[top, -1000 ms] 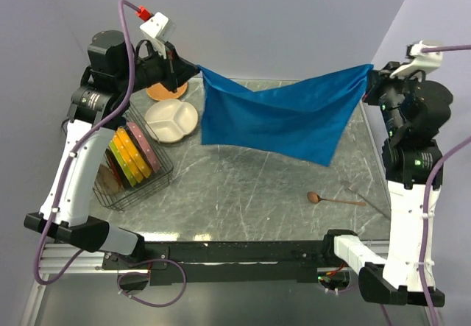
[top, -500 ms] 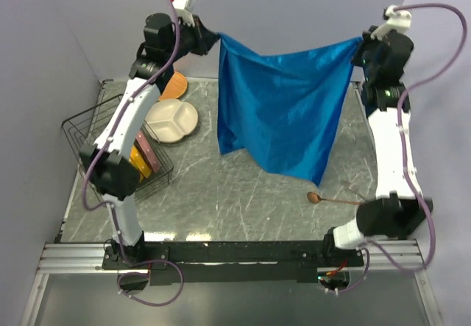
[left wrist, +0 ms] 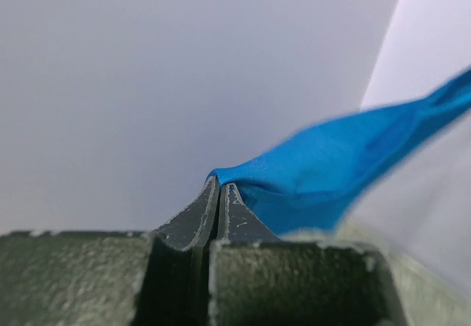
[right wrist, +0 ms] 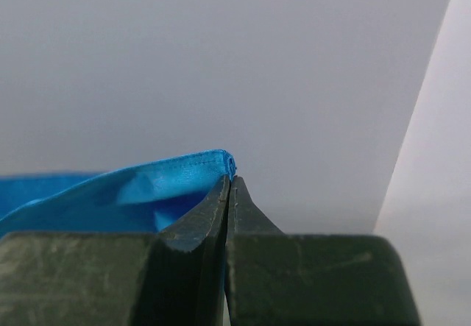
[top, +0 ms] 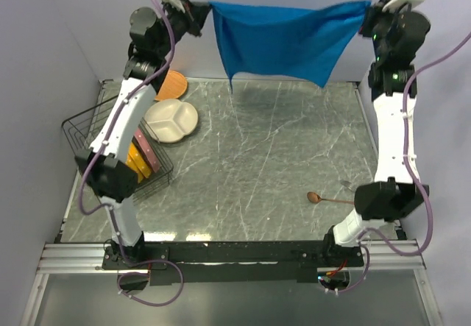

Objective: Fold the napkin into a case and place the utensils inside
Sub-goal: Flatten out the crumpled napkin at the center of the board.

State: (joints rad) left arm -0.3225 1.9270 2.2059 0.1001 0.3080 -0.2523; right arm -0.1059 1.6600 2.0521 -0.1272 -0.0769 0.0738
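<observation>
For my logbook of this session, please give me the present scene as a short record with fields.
napkin: unfolded, hanging in the air between the two arms
left gripper: shut on one upper corner
right gripper: shut on the other upper corner
wooden spoon: lying on the table, near the right arm
white divided plate: on the table, beside the wire basket
</observation>
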